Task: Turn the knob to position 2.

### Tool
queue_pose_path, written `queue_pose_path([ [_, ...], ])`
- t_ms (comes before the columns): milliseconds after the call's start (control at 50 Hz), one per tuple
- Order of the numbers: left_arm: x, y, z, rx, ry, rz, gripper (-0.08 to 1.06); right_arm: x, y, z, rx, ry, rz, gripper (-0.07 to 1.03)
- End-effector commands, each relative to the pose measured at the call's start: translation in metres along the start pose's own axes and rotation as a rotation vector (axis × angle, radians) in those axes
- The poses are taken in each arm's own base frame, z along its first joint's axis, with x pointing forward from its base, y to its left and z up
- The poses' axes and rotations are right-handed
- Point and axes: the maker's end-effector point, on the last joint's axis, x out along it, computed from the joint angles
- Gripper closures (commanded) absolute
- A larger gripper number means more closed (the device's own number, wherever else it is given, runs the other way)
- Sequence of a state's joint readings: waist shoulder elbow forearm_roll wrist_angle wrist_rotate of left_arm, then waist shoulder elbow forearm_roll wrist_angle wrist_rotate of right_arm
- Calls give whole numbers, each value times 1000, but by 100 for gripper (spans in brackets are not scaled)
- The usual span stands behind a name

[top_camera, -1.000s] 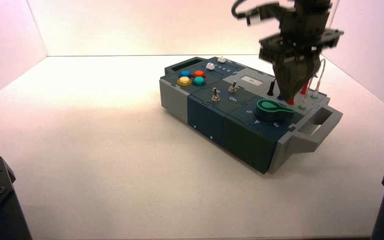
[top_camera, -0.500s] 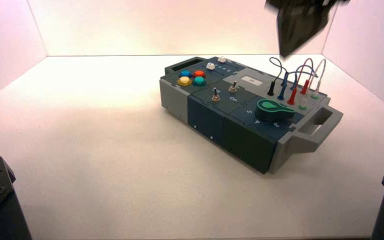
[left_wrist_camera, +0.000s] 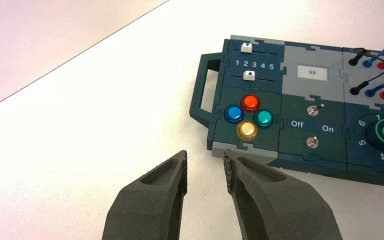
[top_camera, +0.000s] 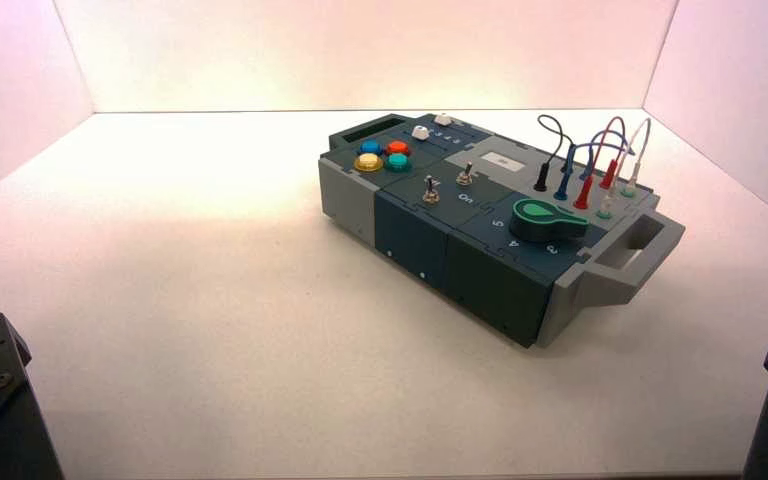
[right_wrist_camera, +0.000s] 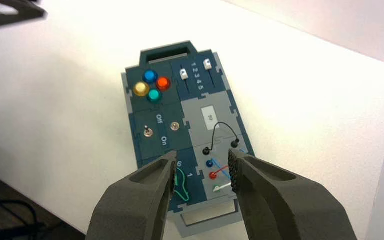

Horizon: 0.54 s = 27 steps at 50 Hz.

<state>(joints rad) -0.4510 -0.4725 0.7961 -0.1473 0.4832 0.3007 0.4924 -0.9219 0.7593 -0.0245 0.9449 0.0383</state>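
Right gripper (right_wrist_camera: 203,155) hung open and empty above the box (top_camera: 500,290), apart from the dark green knob (top_camera: 535,225) on its blue dial panel near the wires (top_camera: 591,160), presumably to leave the finished setting undisturbed. Left gripper (left_wrist_camera: 205,153) waited, parted, beyond the button end.

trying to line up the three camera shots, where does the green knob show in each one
high view: the green knob sits right of centre, on the box's near right part
left wrist view: at the right edge, partly cut off
right wrist view: low, just left of centre, partly hidden by the right end effector
shared landmark: the yellow button, visible in all three
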Motion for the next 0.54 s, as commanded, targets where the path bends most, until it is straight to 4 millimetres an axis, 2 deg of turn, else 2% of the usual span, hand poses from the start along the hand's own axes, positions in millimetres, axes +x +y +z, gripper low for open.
queue_pose_path([
  [20, -5, -2, 11, 13, -32, -2, 56, -8, 0, 0, 18, -6, 3, 41],
  [540, -7, -3, 12, 14, -39, -3, 56, 7, -2, -24, 10, 47, -9, 41],
])
